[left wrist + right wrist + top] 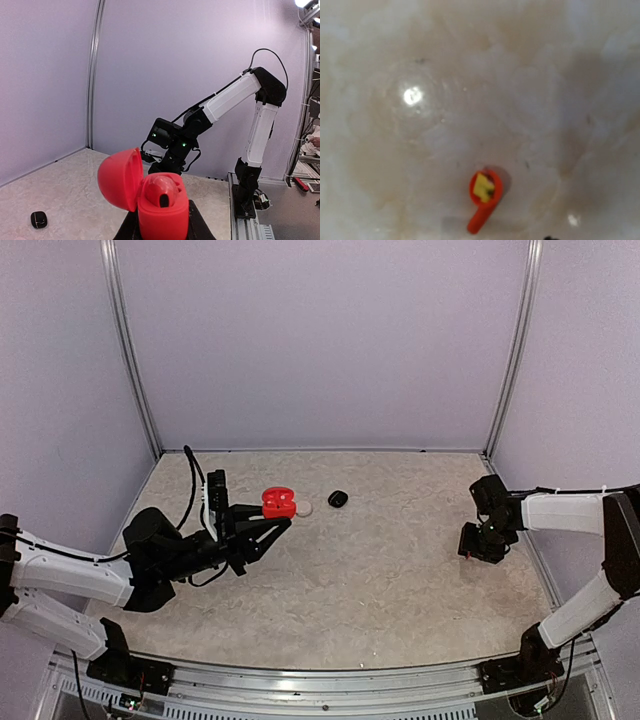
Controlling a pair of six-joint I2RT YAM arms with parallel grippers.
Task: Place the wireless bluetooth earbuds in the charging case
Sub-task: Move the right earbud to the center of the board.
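Case (162,210), lid open, is sitting pinched in the left end effector (278,521) at 9 o'clock on the bench (380,580), while the earbud (483,200) is lying at 3 o'clock beneath the nearer right end effector (487,540), its stem pointing to 7 o'clock in that wrist view; I cannot tell how far that end effector is spread.

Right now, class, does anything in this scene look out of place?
Yes: a small red stemmed plastic earbud lies loose on the marbled tabletop, outside the open red plastic charging case that the left gripper holds.
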